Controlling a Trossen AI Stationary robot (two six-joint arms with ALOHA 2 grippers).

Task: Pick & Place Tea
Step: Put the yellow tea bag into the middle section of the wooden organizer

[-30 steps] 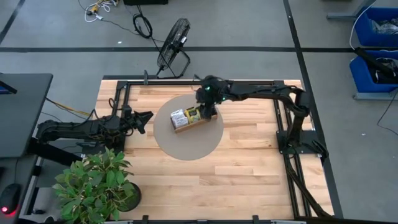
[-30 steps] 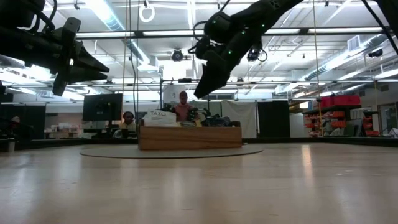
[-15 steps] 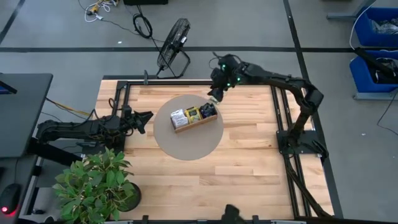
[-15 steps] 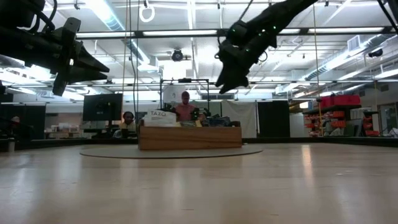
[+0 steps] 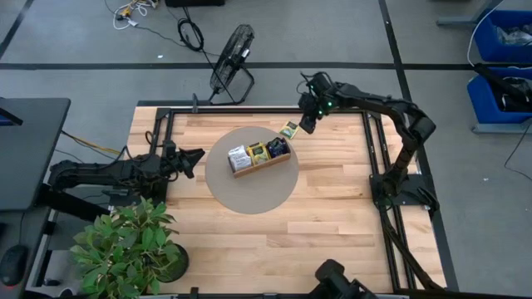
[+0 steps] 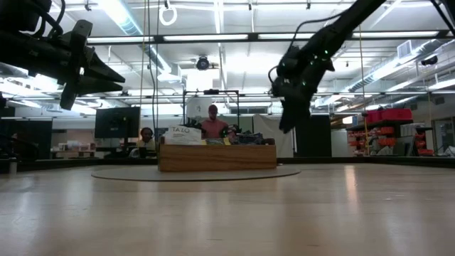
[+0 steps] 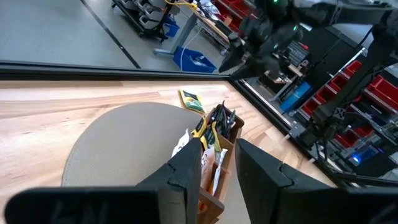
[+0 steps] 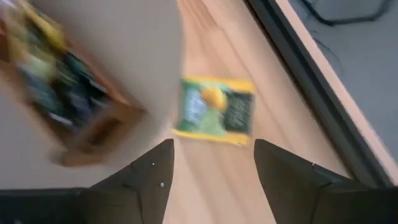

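Observation:
A wooden tray point(image 5: 257, 169) full of tea packets point(image 5: 258, 153) stands on a round grey mat point(image 5: 249, 193). One green-yellow tea packet point(image 5: 288, 129) lies flat on the wood just off the mat's far right rim, also seen in the right wrist view point(image 8: 214, 111). My right gripper point(image 5: 306, 125) hangs open above the table, a little to the right of that packet, slanting down with nothing between its fingers point(image 8: 152, 171). My left gripper point(image 5: 198, 155) waits open at the left of the mat, aimed at the tray point(image 7: 227, 134).
A black frame rail point(image 5: 370, 158) runs along the table's right and far edges, close behind my right gripper. A fan point(image 5: 231, 62) stands beyond the far edge and a potted plant point(image 5: 125, 245) at the near left. A person point(image 6: 212, 119) sits beyond the table.
My right gripper has left the tray's right end and swung toward the table's far right corner, rolling as it went. A green-yellow packet now lies on the wood beside the mat, where the gripper passed half a second ago.

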